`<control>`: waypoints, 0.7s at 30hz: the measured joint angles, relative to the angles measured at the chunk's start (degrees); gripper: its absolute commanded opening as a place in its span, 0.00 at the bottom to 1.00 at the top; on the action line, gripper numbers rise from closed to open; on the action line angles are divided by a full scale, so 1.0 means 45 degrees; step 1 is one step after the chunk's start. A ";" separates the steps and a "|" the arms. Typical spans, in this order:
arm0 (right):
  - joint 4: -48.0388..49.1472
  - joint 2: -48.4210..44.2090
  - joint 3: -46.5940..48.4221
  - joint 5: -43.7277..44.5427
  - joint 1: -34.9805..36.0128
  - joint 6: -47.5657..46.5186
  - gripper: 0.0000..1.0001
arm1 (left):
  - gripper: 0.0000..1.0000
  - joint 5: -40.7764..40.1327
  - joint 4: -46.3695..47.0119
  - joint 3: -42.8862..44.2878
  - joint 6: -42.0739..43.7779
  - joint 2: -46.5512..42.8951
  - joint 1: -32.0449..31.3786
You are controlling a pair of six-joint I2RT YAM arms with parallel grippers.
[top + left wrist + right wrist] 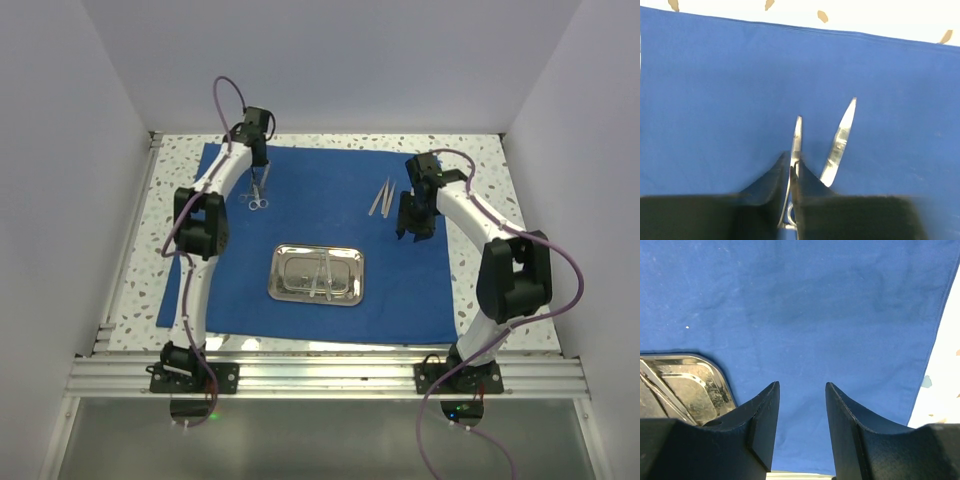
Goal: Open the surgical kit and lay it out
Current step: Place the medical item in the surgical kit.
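The royal-blue cloth (pixel 330 190) lies spread flat on the table. The steel tray (pixel 283 287) sits at its middle with thin metal instruments (pixel 320 277) in it. My left gripper (pixel 259 172) is at the cloth's back left, over a pair of steel scissors (pixel 258 195). In the left wrist view my left gripper (pixel 793 167) is at the slim scissors, and a separate steel instrument lies to the right. My right gripper (pixel 407 233) is open and empty over the cloth's right part (pixel 805 305). The tray's corner (pixel 715 375) shows left of my right gripper (pixel 802 387).
Steel tweezers (pixel 382 198) lie on the cloth at the back right, just left of my right gripper. Speckled tabletop (pixel 470 210) borders the cloth. White walls close in the left, back and right sides. An aluminium rail (pixel 330 375) runs along the near edge.
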 measured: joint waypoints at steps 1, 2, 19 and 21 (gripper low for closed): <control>-0.0083 0.0000 0.0044 0.0063 0.0000 0.0000 0.46 | 0.64 0.0053 0.0097 -0.0005 0.0131 0.0087 0.0083; -0.0141 0.0000 0.0083 0.0092 0.0000 0.0005 0.46 | 0.76 0.0087 0.0209 0.0000 0.0126 0.0155 0.0141; 0.0597 -0.0641 0.0044 -0.0670 0.2069 0.0248 0.47 | 0.83 0.1287 0.0792 -0.7451 -0.1156 -0.6421 -0.2744; 0.0758 -0.0923 -0.0228 -0.0782 0.2268 0.0359 0.47 | 0.82 0.1637 0.0986 -0.8820 -0.1588 -0.7417 -0.3721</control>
